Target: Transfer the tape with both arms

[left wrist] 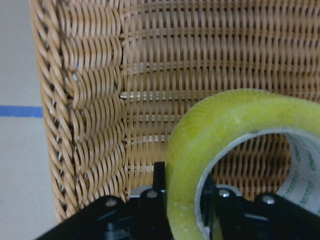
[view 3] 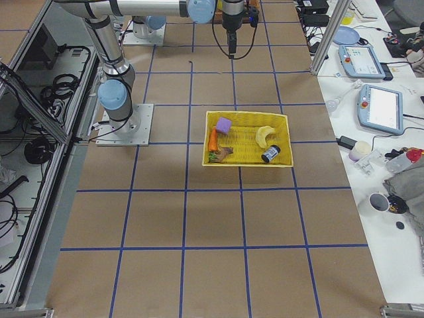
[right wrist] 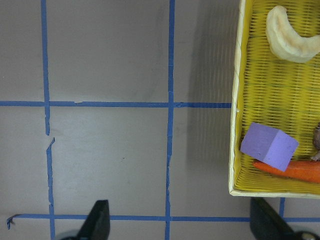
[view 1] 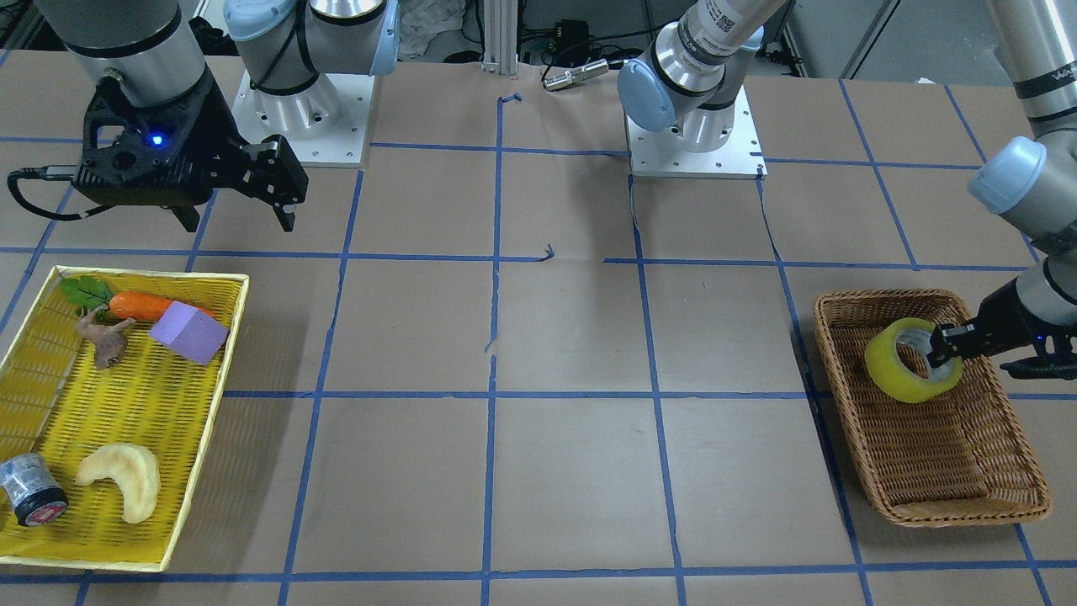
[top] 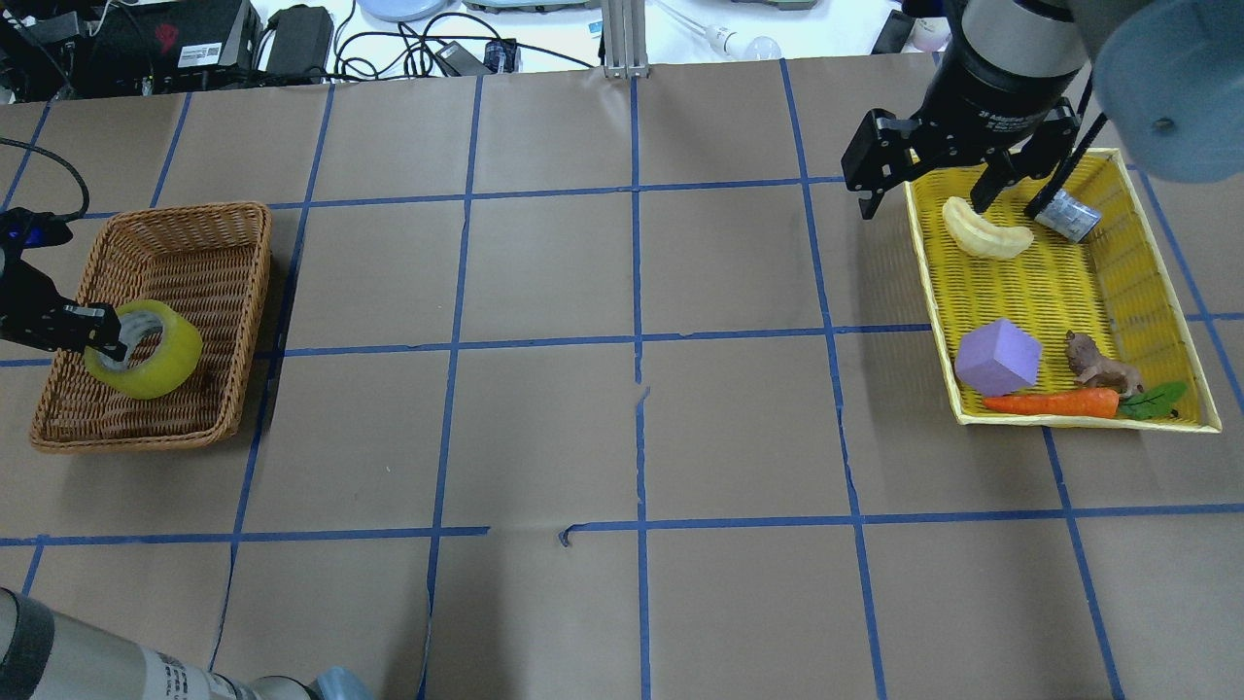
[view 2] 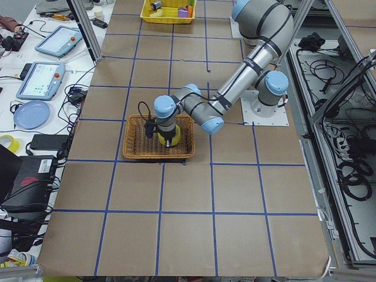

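Counter: we see a brown paper-covered counter (view 1: 572, 471) ruled into squares by blue tape lines, and it fills the front-facing view.
Left arm: the silver tubular left arm with light blue joint caps (view 1: 1010, 177) runs down the right edge of that view. Its jaws are clamped on the wall of a wide ring-shaped roll of translucent yellow tape with a whitish-grey core (view 1: 888, 362). The left wrist view shows one finger inside the core and one outside.
Right arm: the matching silver right arm (view 1: 135, 50) hangs at the upper left over the counter. Its jaws stand wide apart with nothing between them.
Tray: a yellow woven rectangular tray (view 1: 126, 404) lies at the lower left, below the right arm in the frame.
Basket: a brown wicker rectangular basket (view 1: 934, 471) sits at the lower right, well apart from the tray.
Tape: it is roughly flat, slightly tilted, inside the basket's upper half in the frame. We cannot tell whether it touches the basket floor.
Crescent: a pale crescent-shaped piece (view 1: 122, 480) lies in the tray's lower part.
Carrot: an orange carrot with green leaves (view 1: 139, 305) lies along the tray's upper edge.
Block: a purple block (view 1: 189, 332) sits just beside the carrot's right end.
Cylinder: a small grey cylinder with a black-and-red end (view 1: 29, 490) lies in the tray's lower left corner.
Figure: a small brown animal figure (view 1: 105, 338) lies just under the carrot.
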